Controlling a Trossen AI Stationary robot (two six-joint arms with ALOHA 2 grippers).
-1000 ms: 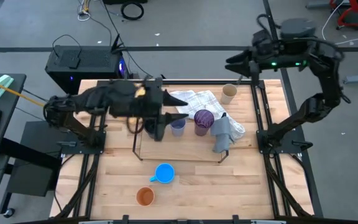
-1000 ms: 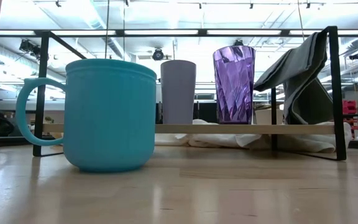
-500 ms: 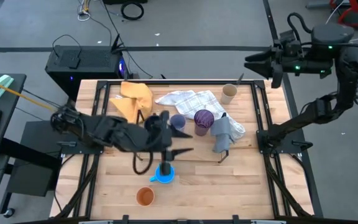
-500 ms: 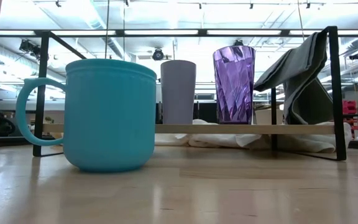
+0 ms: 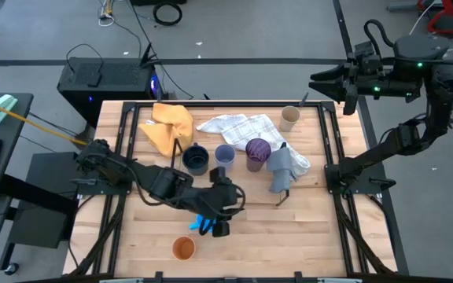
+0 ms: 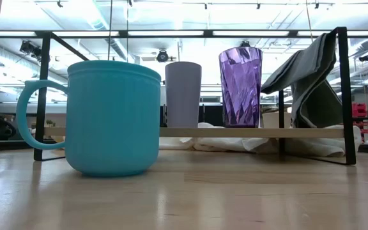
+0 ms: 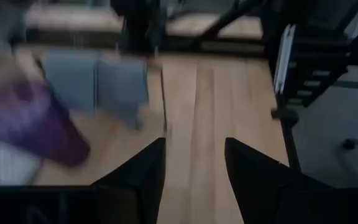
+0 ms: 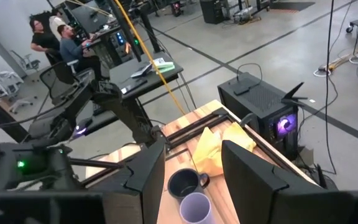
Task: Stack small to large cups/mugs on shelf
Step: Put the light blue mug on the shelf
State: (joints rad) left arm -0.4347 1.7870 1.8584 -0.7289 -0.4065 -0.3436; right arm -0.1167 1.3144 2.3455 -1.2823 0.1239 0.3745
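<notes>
The bright blue mug (image 5: 204,223) (image 6: 114,118) stands on the table in front of the shelf (image 5: 174,187), partly under my left arm. My left gripper (image 5: 237,206) hovers beside it, open and empty. The dark navy mug (image 5: 196,159), pale lavender cup (image 5: 224,155) (image 6: 183,94) and purple cup (image 5: 257,149) (image 6: 240,86) stand in a row on the shelf board (image 6: 235,132). The tan cup (image 5: 289,118) stands at the far right. The orange cup (image 5: 182,248) stands near the front edge. My right gripper (image 5: 318,79) is raised at the far right, open and empty.
A grey cloth (image 5: 281,167) (image 6: 308,76) hangs over the shelf's right end. A yellow cloth (image 5: 170,126) and a white-checked cloth (image 5: 238,126) lie behind the shelf. Bare wood shows at the near right (image 5: 289,236). People sit at desks beyond the table (image 8: 61,40).
My left arm has swung from over the shelf's left part toward the table's near edge and now hovers by the bright blue mug. The dark navy mug, which the arm covered before, now shows standing on the shelf. My right arm has drawn back toward the right.
</notes>
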